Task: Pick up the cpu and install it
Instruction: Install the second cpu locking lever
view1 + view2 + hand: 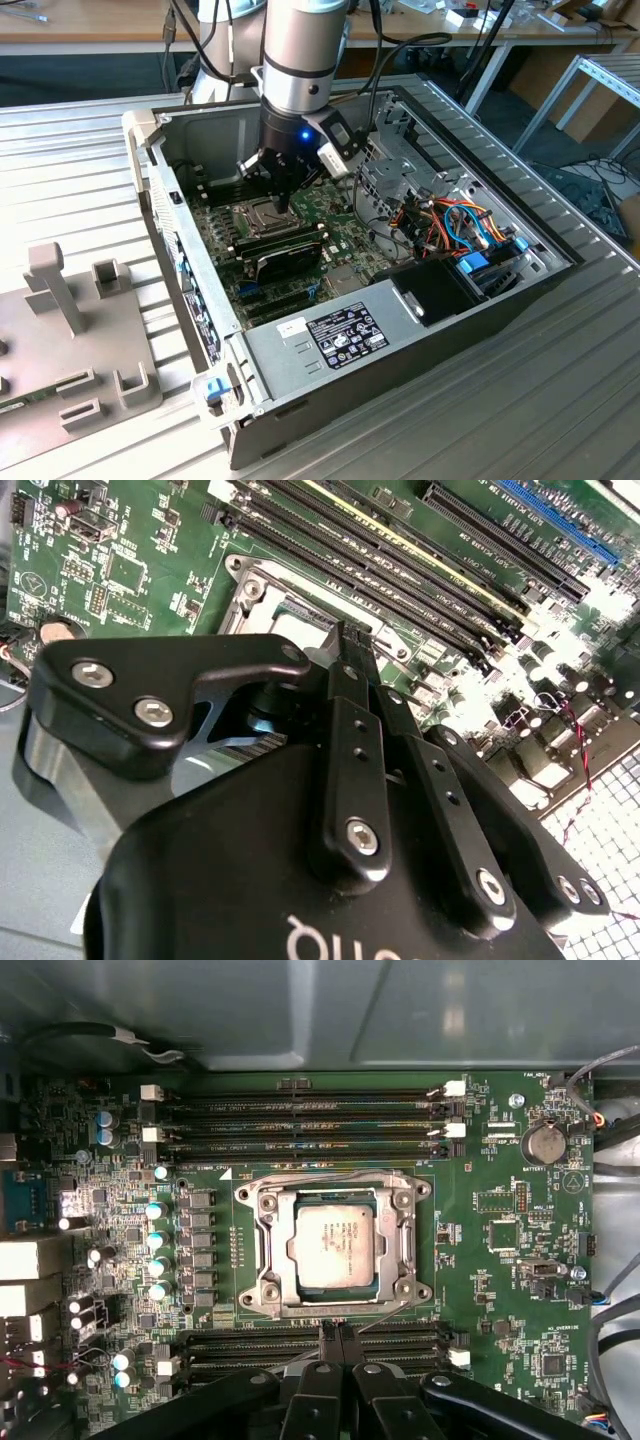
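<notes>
End effector (338,1332) at socket frame (262,1250) edge – cpu (335,1243) seated.

The socket (335,1245) is lying open from above, with the cpu (335,1248) sitting flat inside its metal frame. Memory slots (310,1110) are running along two opposite sides of the socket, low on the board. The gripper (338,1335) is hanging over the slots at one socket edge, fingers pressed together. Case walls (150,180) are hemming in the board around the socket.
</notes>
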You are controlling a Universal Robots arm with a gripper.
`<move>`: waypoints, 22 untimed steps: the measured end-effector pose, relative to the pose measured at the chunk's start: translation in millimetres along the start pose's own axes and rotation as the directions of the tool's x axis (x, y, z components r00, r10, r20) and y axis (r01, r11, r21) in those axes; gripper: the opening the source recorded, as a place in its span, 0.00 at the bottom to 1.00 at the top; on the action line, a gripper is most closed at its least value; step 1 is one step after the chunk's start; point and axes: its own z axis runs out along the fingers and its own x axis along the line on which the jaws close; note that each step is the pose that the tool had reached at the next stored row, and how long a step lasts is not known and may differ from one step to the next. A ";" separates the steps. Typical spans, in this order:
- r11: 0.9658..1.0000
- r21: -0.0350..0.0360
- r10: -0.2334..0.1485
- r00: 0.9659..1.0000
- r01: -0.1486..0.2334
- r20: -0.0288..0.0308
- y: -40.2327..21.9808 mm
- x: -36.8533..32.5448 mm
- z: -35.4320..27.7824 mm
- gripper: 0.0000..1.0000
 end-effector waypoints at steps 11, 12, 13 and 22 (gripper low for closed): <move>1.000 0.000 0.000 1.000 0.000 0.000 0.0 0.0 0.8 0.11; 1.000 0.000 0.000 1.000 0.000 0.000 0.1 0.1 1.3 0.11; 1.000 0.000 0.000 1.000 0.000 0.000 0.1 0.8 2.2 0.11; 1.000 0.000 0.000 1.000 0.000 0.000 -0.3 17.6 8.9 0.11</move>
